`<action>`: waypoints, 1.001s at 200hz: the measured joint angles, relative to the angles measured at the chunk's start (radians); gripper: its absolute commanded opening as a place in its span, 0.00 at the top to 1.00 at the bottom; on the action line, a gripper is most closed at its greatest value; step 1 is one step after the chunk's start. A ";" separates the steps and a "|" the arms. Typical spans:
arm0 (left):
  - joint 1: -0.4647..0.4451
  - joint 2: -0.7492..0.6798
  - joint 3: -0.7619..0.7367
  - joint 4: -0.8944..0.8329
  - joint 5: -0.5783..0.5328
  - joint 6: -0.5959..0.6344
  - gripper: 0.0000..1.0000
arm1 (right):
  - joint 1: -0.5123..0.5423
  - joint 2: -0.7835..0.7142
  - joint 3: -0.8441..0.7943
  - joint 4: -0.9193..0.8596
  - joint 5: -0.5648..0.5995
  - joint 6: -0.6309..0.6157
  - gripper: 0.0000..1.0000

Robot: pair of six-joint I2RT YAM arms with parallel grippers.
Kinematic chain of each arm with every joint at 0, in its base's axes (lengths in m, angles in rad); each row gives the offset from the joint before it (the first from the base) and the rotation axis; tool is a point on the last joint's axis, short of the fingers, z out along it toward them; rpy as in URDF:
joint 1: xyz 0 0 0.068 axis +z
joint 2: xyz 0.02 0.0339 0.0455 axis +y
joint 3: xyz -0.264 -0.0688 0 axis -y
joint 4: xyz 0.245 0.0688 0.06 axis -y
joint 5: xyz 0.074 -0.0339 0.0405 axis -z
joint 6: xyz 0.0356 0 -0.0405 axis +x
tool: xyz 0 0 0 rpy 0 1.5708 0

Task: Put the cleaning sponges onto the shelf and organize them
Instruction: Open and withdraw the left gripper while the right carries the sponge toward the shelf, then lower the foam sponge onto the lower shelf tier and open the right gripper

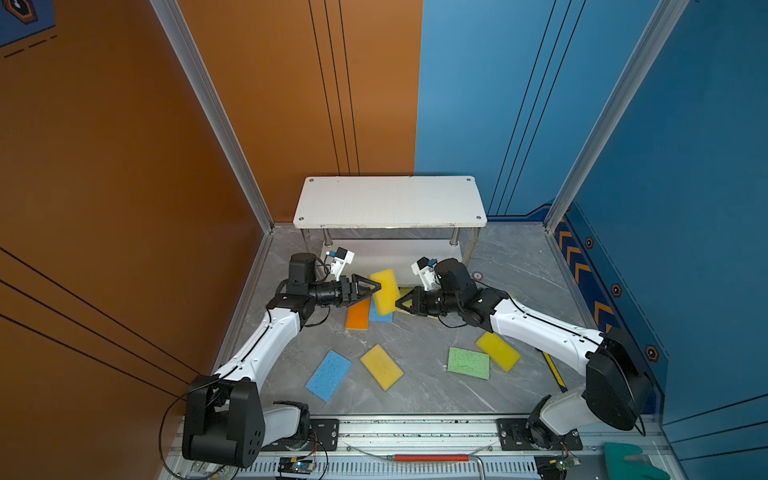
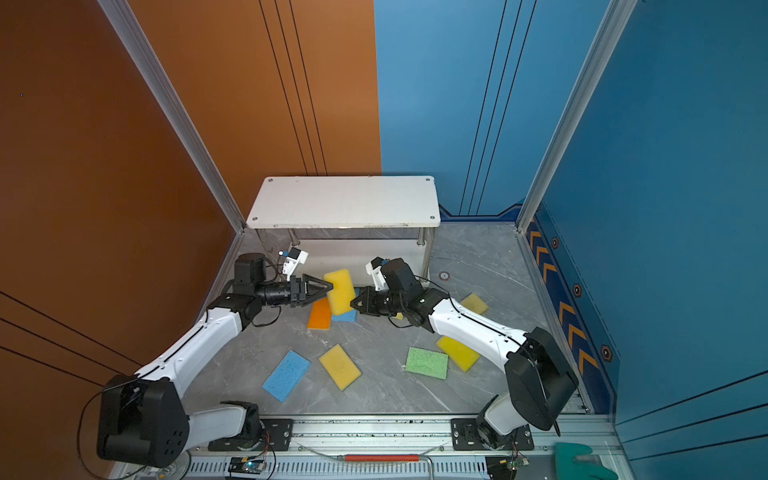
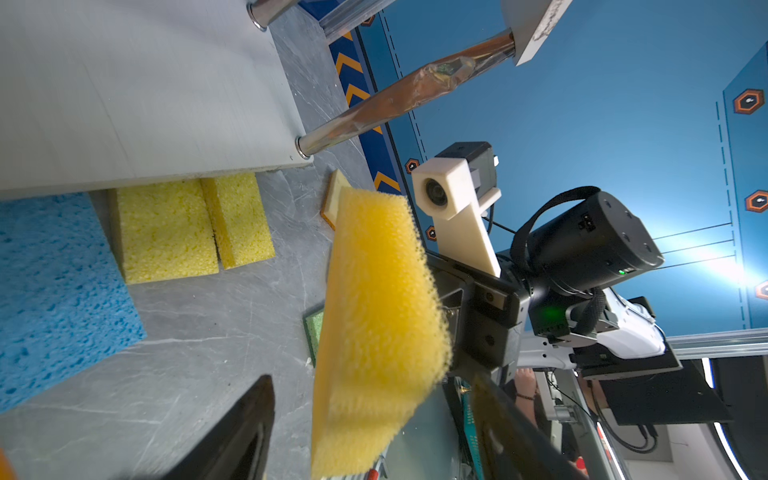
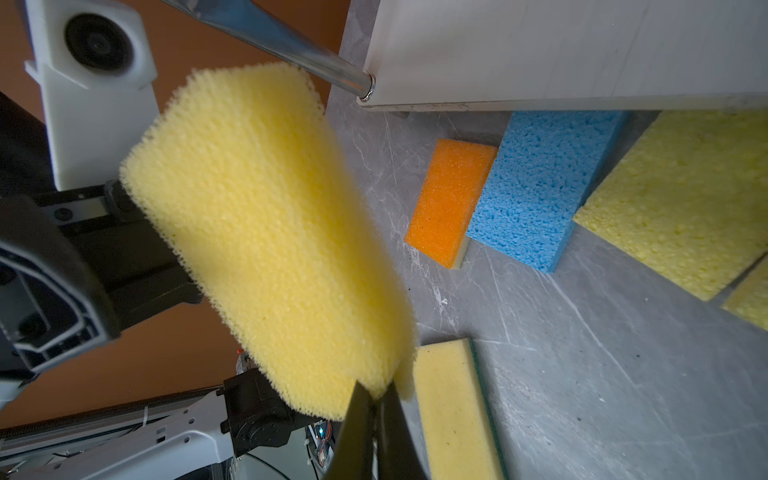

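Just in front of the shelf (image 1: pixel 390 201), between our two arms, the held yellow sponge (image 1: pixel 384 291) hangs clear of the grey tabletop (image 1: pixel 415 390). Its long axis runs up and away toward the lower board (image 1: pixel 386 253), as far as we can judge. Our right gripper (image 4: pixel 374 399) is pinched tight on its near lower corner and carries it alone. Our left gripper (image 1: pixel 376 289) stands with jaws spread wide at the sponge's left edge, clamping nothing. The shelf lies straight beyond the sponge's far end, so we judge the placing falls to the right arm once the left jaws draw clear. We count ten sponges. Five are yellow: the held one, the mid-table yellow sponge (image 1: pixel 381 366), the right-side yellow sponge (image 1: pixel 498 351), and the two pale yellow sponges (image 3: pixel 164 230) side by side at the lower board's front edge. Then come the far blue sponge (image 1: pixel 380 316), the near blue sponge (image 1: pixel 328 375), the orange sponge (image 1: pixel 358 313), the green sponge (image 1: pixel 468 362) and the tan sponge (image 2: pixel 473 303). There is one shelf with two boards, and we see no sponge on either.
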 measured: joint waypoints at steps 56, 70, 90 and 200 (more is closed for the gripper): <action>0.087 -0.341 -0.085 -0.114 -0.302 0.031 0.02 | -0.021 0.081 0.041 0.068 0.016 0.081 0.95; 0.086 -0.449 -0.110 -0.177 -0.428 0.057 0.02 | -0.018 0.138 0.075 0.094 0.027 0.109 0.95; 0.086 -0.580 -0.141 -0.261 -0.594 0.082 0.02 | -0.007 0.219 0.134 0.120 0.043 0.158 0.95; 0.077 -0.740 -0.180 -0.509 -1.047 0.151 0.02 | 0.047 0.667 0.573 0.194 0.098 0.388 0.95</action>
